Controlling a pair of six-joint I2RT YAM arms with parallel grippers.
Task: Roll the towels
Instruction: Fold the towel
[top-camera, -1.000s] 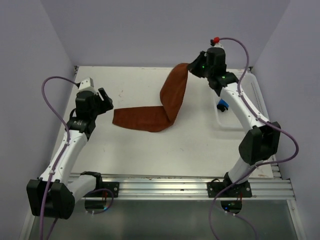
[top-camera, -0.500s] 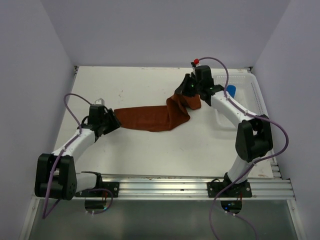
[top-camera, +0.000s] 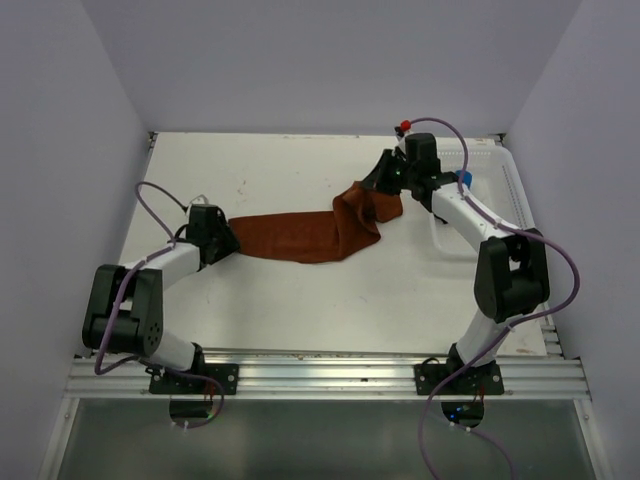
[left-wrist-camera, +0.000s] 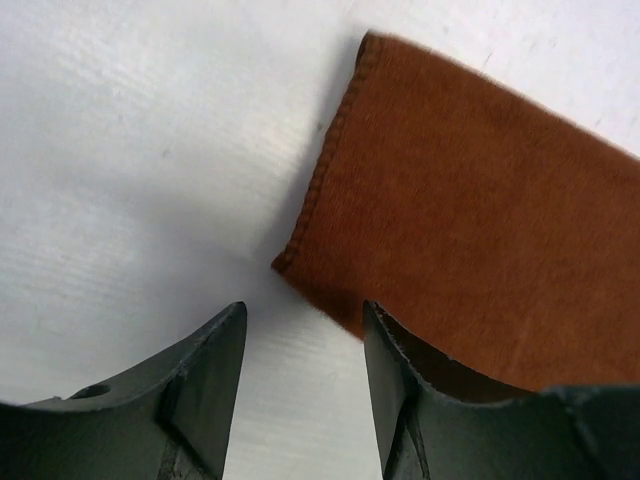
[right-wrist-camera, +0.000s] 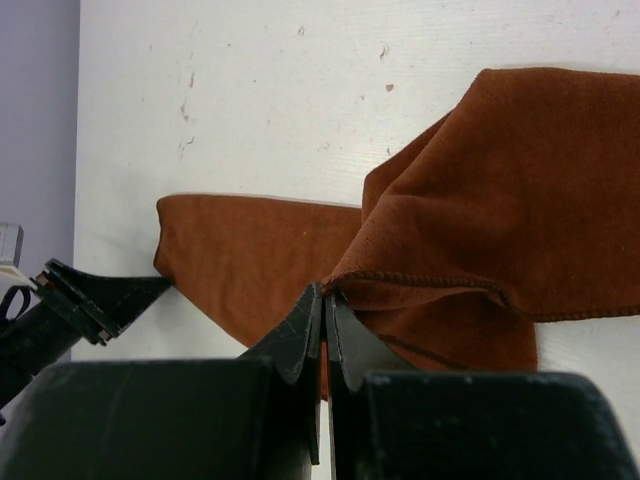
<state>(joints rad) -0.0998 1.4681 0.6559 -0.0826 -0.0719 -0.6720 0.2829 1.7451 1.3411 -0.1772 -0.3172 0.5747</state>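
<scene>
The long rust-brown towel (top-camera: 290, 236) lies flat across the table's middle, and its right end is bunched in a heap. My right gripper (top-camera: 383, 190) is shut on that end, pinching the stitched hem (right-wrist-camera: 420, 278) right at its closed tips (right-wrist-camera: 325, 292). My left gripper (top-camera: 226, 240) is low at the towel's left end, open. In the left wrist view mostly bare table shows between its fingers (left-wrist-camera: 304, 312). The towel's near corner (left-wrist-camera: 290, 262) lies just ahead, and the right finger (left-wrist-camera: 400, 380) overlaps the towel's edge. The blue towel (top-camera: 463, 180) peeks out behind the right arm.
A white mesh basket (top-camera: 505, 195) stands at the right side of the table, partly covered by the right arm. Purple walls close in the table at the left, back and right. My left gripper's tip (right-wrist-camera: 110, 295) shows in the right wrist view.
My right gripper brought the towel's lifted far end down and left, bunching it on the table. My left arm dropped to the towel's left end and its jaws narrowed.
</scene>
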